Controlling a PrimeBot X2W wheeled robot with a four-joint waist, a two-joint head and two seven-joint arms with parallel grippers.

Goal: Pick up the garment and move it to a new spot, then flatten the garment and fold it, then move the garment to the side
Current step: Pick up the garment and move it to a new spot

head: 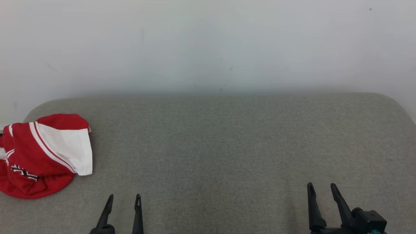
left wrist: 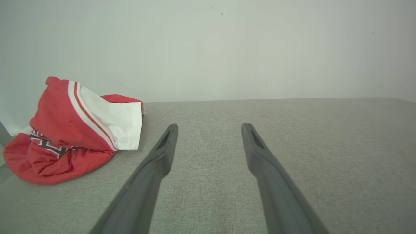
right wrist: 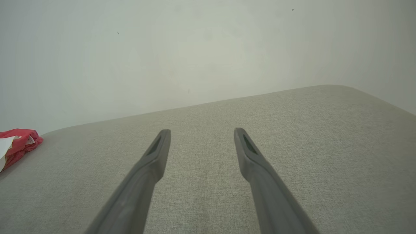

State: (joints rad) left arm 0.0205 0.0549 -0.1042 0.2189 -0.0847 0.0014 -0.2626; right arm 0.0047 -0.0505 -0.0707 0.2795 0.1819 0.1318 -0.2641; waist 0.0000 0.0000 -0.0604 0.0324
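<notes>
The red and white garment [head: 42, 152] lies crumpled in a heap at the far left edge of the grey fabric-covered worktop [head: 227, 146], close to the pale wall [head: 208, 45]. The left gripper [head: 124, 196] is near the garment, just to its right and closer to the robot, not touching it, fingers level and pointing at the wall, jaws wide and empty. The right gripper [head: 322, 185] is well apart from the garment, posed alike, jaws wide, holding nothing.
</notes>
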